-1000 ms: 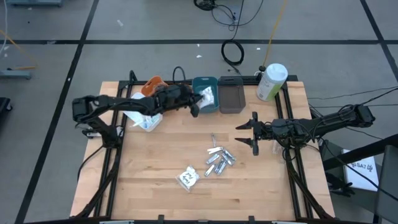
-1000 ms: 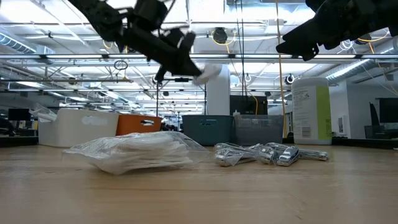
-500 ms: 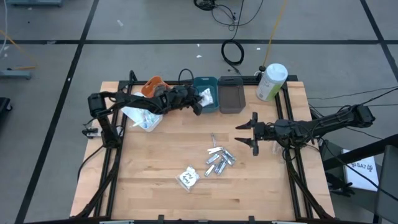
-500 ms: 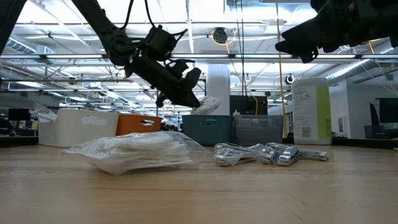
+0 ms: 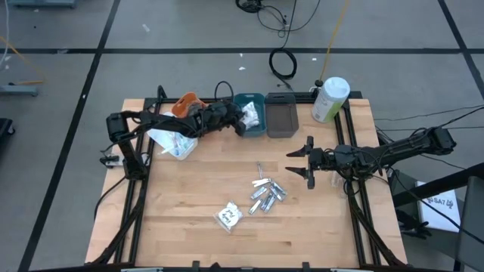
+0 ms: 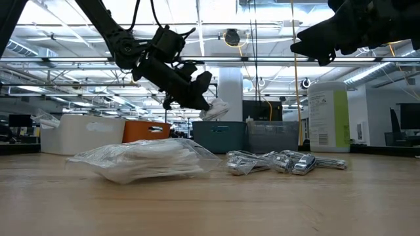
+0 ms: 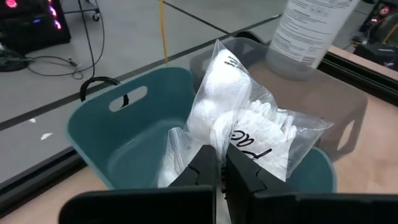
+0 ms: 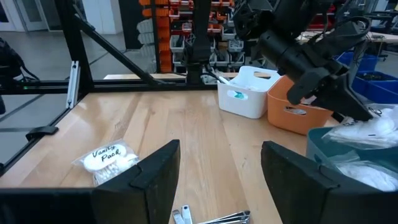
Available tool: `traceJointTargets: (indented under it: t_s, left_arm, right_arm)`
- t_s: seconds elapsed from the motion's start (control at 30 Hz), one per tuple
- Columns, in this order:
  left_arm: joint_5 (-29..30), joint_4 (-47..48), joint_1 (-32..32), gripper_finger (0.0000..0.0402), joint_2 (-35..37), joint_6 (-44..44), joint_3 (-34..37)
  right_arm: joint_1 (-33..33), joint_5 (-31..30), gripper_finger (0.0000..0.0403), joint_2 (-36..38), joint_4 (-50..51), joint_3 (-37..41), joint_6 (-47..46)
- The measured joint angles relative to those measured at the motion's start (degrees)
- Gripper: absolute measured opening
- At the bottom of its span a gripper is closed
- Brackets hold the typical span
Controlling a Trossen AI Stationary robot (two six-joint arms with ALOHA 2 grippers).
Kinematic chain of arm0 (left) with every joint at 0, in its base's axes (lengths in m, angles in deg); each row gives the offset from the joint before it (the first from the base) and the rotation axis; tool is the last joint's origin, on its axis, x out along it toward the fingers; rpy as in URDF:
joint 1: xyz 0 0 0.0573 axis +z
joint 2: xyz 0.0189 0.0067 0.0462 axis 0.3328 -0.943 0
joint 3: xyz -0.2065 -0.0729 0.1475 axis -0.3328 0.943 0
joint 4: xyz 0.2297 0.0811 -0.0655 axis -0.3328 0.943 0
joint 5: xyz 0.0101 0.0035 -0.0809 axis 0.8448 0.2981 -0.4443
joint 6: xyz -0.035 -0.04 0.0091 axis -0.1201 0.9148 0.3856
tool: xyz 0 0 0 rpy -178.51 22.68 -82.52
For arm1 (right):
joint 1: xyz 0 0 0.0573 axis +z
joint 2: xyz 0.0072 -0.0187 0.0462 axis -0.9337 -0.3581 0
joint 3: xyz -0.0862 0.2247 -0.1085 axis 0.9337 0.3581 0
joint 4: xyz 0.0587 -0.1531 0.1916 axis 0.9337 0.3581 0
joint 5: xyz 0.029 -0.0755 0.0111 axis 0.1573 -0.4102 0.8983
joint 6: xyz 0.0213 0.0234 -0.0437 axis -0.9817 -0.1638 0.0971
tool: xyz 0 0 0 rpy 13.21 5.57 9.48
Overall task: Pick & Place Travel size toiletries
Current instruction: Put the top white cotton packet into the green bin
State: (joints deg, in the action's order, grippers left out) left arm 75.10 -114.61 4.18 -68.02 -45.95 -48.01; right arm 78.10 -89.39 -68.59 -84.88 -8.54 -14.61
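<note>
My left gripper (image 7: 221, 160) is shut on a white clear-wrapped packet (image 7: 249, 124) above the teal bin (image 7: 118, 121) at the table's far edge. In the low view the packet (image 6: 215, 109) hangs just over the bin's rim (image 6: 220, 124). Another white packet (image 8: 367, 169) lies inside that bin. A further packet (image 5: 228, 216) and a heap of small silver nail clippers lie on the table's middle. My right gripper (image 5: 306, 162) hovers open to the right of the clippers, touching nothing. My left gripper pinches the packet's clear wrap at its near end (image 7: 219, 144) between its two fingers. The fingers come from the table's left, slanting slightly down. The packet juts out past the fingertips, lifted clear over the teal bin.
A grey bin (image 5: 281, 119) stands right of the teal one, an orange bin (image 5: 185, 102) and a white bin (image 5: 175, 143) to its left. A big white-and-green bottle (image 5: 330, 99) stands at the far right corner. Bare wood lies along the near edge.
My left gripper has come down and moved toward the table's far edge with the packet, which now hangs just over the teal bin instead of high above the table. The right gripper has stayed in place, open.
</note>
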Motion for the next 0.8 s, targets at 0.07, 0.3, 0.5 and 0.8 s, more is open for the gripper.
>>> traceJointTargets:
  t_s: [0.07, 0.3, 0.5, 0.8]
  left_arm:
    - [0.09, -0.01, 0.04, 0.0004, -0.02, 0.3, 0.0]
    - [0.04, -0.09, -0.02, 0.0028, -0.02, 0.0, 0.0]
    - [0.04, -0.1, -0.04, 0.0032, -0.01, 0.0, 0.0]
    - [0.04, -0.1, 0.0, 0.0039, 0.0, 1.38, 0.0]
  right_arm:
    - [0.0, -0.02, 0.0212, 0.0, 0.0, 0.0, 0.0]
    - [0.01, -0.01, 0.0212, 0.0, 0.0, 0.0, 0.0]
    - [0.0, 0.0, 0.0212, 0.0, 0.0, 0.0, 0.0]
    - [0.02, 0.0, 0.0212, 0.0, 0.01, 0.0, 0.0]
